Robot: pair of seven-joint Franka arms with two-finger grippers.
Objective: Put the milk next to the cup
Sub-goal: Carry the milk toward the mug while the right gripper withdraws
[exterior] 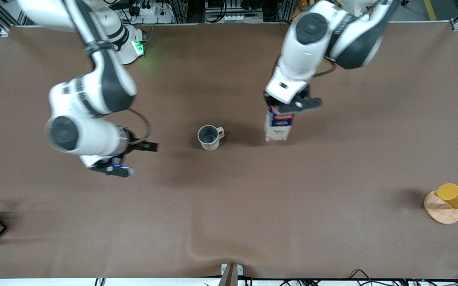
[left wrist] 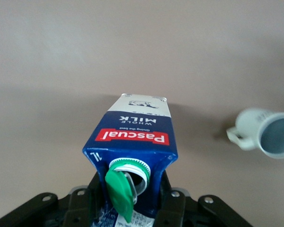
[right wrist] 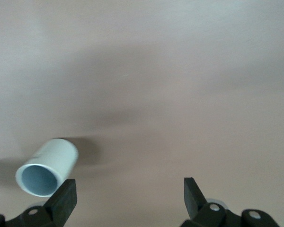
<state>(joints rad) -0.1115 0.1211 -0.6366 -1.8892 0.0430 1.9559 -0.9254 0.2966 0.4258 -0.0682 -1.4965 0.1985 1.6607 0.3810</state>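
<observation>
A brown mat covers the counter (exterior: pixel 229 206), rumpled near the frame's lower middle; aluminium framing and cables line the top edge. At centre frame, the left claw (exterior: pixel 292 106) is closed around the top of the milk (exterior: pixel 279 126), which stands upright, its green cap (left wrist: pixel 120 189) flipped open. The cup (exterior: pixel 209 137) sits near the milk, apart from it, toward the right arm's end. The right claw (right wrist: pixel 130 196) moves with its fingers spread wide and empty, middle-left of the frame.
</observation>
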